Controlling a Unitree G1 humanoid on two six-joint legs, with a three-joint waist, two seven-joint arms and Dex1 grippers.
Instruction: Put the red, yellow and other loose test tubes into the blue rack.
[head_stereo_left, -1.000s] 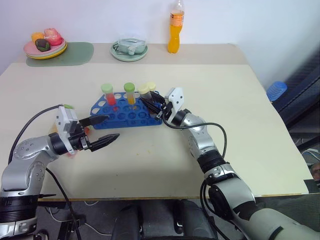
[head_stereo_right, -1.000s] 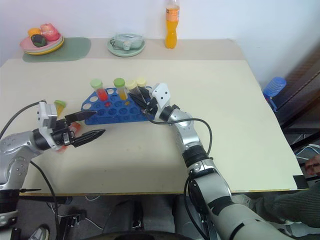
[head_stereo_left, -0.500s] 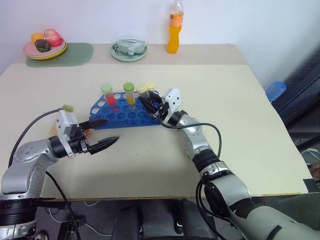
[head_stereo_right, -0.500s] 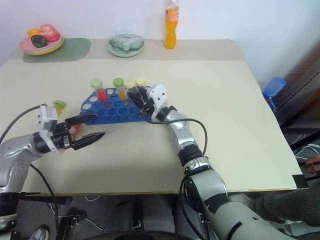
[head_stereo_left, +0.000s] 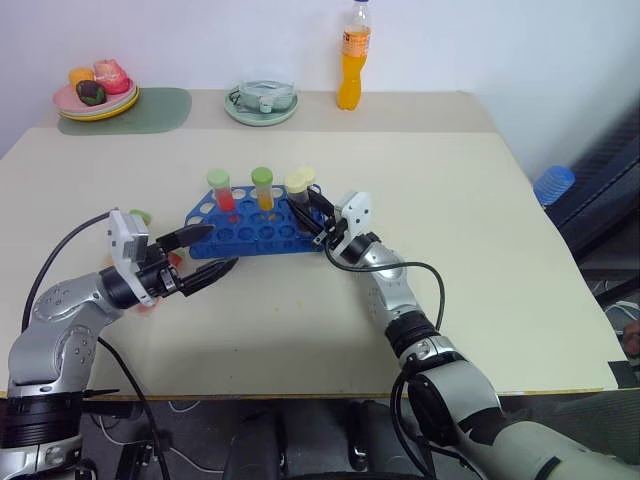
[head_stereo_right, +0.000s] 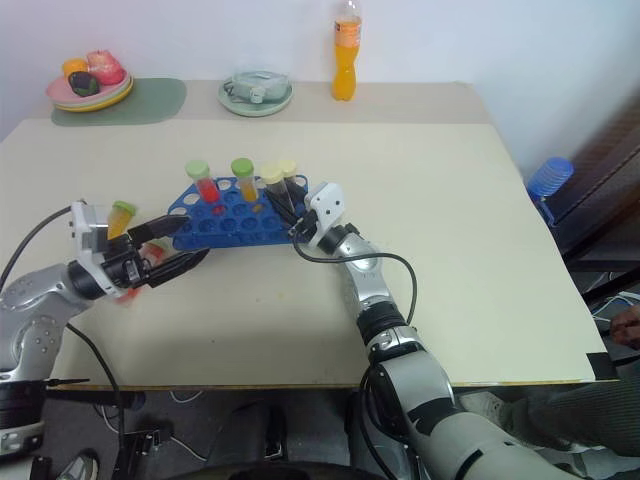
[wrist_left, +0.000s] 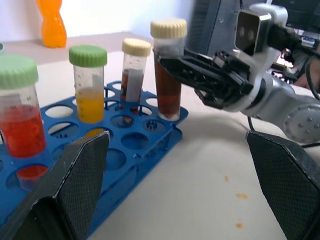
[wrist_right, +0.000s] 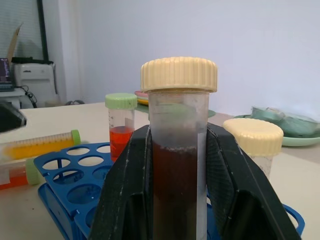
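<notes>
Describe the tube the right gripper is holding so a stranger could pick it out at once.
On the cream table find the blue rack. At its right end stand two cream-capped tubes beside the green-capped ones. The dark brown tube is the one clamped between the right gripper's black fingers, nearer the rack's corner; its cream-capped neighbour stands free.

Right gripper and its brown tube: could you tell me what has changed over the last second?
The right gripper sank slightly, wrist tipping, staying shut on the dark brown tube at the blue rack corner. Left gripper, open, and other tubes unchanged.
</notes>
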